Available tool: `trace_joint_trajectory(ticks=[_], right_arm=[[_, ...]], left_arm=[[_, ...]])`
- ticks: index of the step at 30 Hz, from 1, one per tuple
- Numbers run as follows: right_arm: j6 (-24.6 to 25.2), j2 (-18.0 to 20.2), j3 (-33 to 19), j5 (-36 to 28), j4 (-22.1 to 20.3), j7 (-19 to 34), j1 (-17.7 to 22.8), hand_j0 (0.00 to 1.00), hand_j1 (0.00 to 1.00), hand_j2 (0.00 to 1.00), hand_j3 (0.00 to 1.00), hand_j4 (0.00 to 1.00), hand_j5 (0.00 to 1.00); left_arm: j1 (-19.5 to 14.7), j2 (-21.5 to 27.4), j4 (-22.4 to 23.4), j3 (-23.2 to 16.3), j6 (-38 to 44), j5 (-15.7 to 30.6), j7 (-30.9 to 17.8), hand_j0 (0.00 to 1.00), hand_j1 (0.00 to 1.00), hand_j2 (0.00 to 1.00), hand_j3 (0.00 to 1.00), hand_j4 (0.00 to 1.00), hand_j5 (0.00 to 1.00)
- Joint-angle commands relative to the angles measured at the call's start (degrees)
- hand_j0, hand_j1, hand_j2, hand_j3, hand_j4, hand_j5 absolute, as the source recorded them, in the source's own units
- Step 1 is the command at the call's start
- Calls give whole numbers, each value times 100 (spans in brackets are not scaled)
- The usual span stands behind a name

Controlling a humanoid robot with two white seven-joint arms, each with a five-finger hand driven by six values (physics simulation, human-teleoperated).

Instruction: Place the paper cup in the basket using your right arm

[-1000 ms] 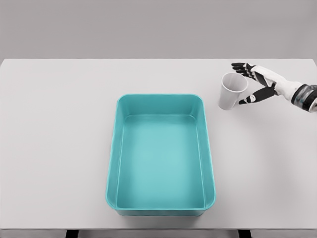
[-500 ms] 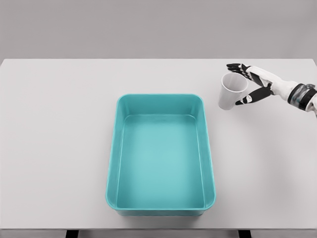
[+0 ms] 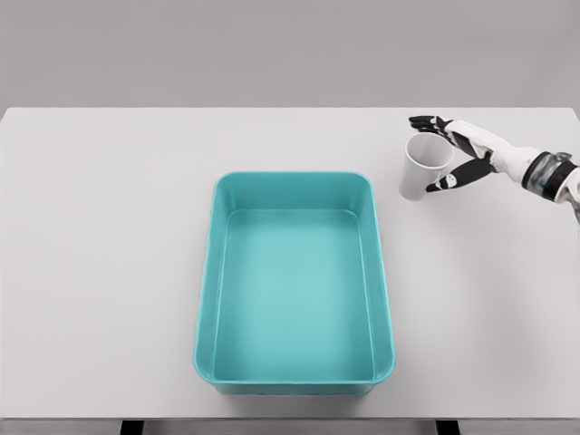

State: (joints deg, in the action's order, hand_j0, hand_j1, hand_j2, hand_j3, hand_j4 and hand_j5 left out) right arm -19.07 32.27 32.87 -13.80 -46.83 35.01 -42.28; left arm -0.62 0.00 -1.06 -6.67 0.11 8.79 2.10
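Bright, even, diffuse light; faint soft shadows; sharp, undistorted render.

Right robot hand (image 3: 450,152) edged closer around paper cup (image 3: 423,168), fingers nearing rim

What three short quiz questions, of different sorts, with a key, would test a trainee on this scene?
1. True or false: the cup lies inside the basket.
2. Which hand is at the cup? A. left B. right
3. Fill in: the cup stands on the table, to the ____ of the basket's far corner.

Key:
1. False. The cup is on the table, outside the empty basket.
2. B. Its fingers are around the cup's rim and side; a firm grip cannot be confirmed.
3. right
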Motion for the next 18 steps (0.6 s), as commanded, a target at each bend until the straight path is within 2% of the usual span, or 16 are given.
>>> trace_joint_trajectory(ticks=[1, 6, 10, 14, 18], right_arm=[[8, -1, 18, -35, -37, -1, 0, 100, 100, 100, 100, 100, 100], [8, -1, 53, -44, -72, -1, 0, 100, 100, 100, 100, 100, 100], [26, -1, 53, -44, -72, -1, 0, 94, 94, 94, 94, 94, 94], [26, -1, 53, -44, -72, -1, 0, 92, 92, 92, 92, 92, 92], [35, 8, 53, -44, -72, -1, 0, 79, 79, 79, 79, 79, 79]], left_arm=[[0, 0, 1, -1, 7, 0, 1, 100, 100, 100, 100, 100, 100], [0, 0, 1, -1, -2, 0, -8, 100, 100, 100, 100, 100, 100], [0, 0, 1, -1, -2, 0, 1, 100, 100, 100, 100, 100, 100], [0, 0, 1, -1, -2, 0, -8, 100, 100, 100, 100, 100, 100], [0, 0, 1, -1, -2, 0, -8, 100, 100, 100, 100, 100, 100]])
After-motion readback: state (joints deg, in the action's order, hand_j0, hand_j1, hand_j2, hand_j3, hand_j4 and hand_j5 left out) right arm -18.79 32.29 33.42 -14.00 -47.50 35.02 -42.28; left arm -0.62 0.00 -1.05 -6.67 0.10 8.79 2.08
